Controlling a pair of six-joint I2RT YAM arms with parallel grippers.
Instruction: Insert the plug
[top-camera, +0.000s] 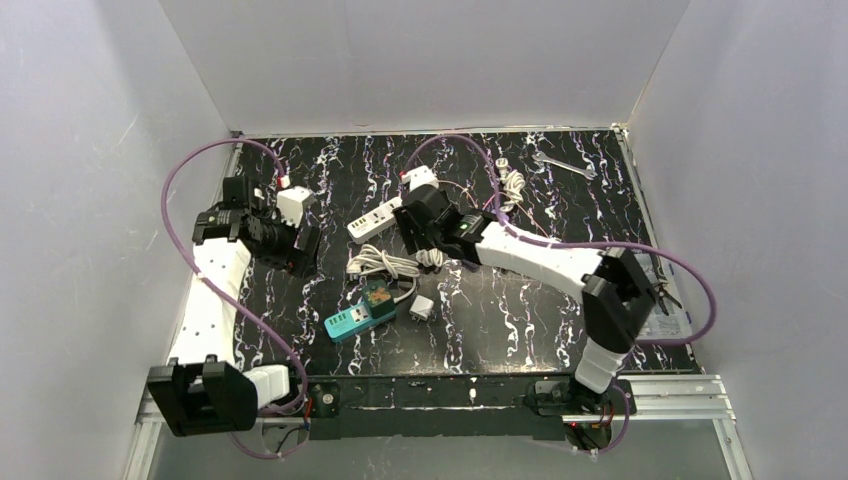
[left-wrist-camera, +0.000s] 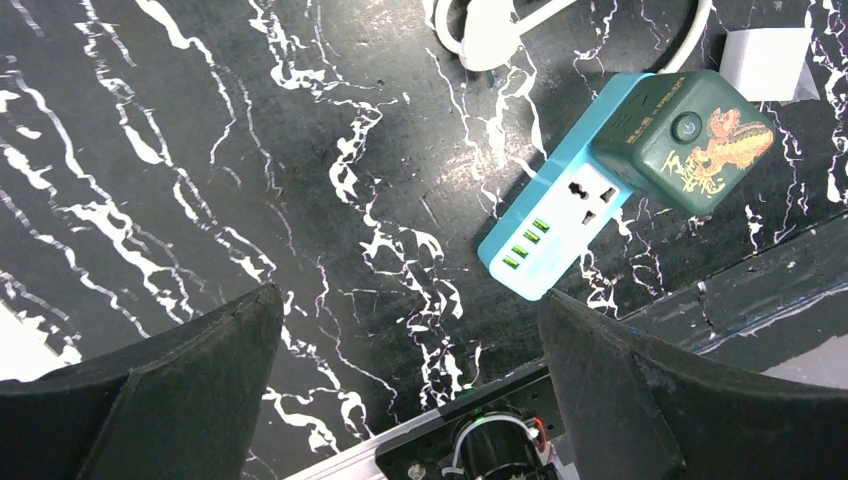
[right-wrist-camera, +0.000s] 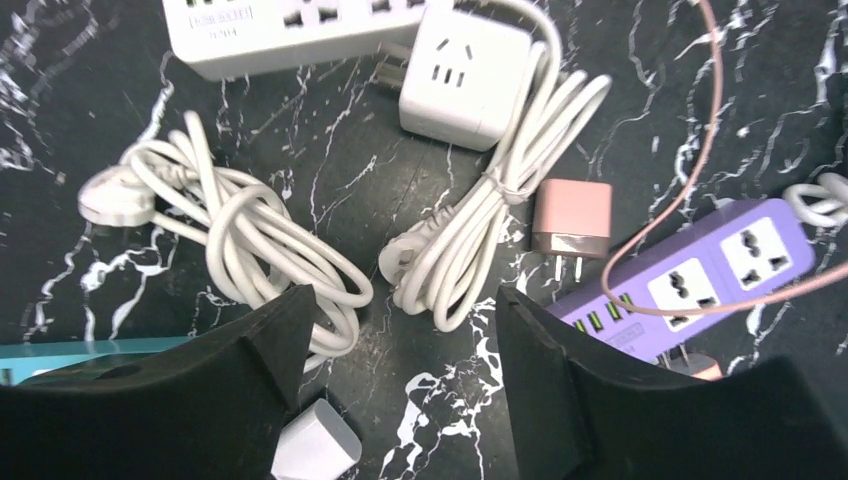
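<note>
A teal power strip (top-camera: 350, 318) lies near the front middle of the table with a green adapter (top-camera: 378, 293) plugged into its far end. Both also show in the left wrist view, the strip (left-wrist-camera: 560, 225) and the adapter (left-wrist-camera: 690, 140). A small white plug (top-camera: 421, 308) lies loose beside them and shows in the right wrist view (right-wrist-camera: 315, 445). A pink plug (right-wrist-camera: 570, 220) lies prongs down next to a purple power strip (right-wrist-camera: 700, 270). My left gripper (top-camera: 300, 255) (left-wrist-camera: 408, 295) is open and empty, above bare table left of the teal strip. My right gripper (top-camera: 418, 238) (right-wrist-camera: 400, 300) is open and empty over coiled white cables (right-wrist-camera: 250, 240).
A white power strip (top-camera: 375, 222) (right-wrist-camera: 290, 25) and a white cube adapter (right-wrist-camera: 465, 75) lie at the back. A second white cable bundle (right-wrist-camera: 490, 230) lies between the jaws' line and the pink plug. A wrench (top-camera: 563, 165) lies far right. White walls enclose the table.
</note>
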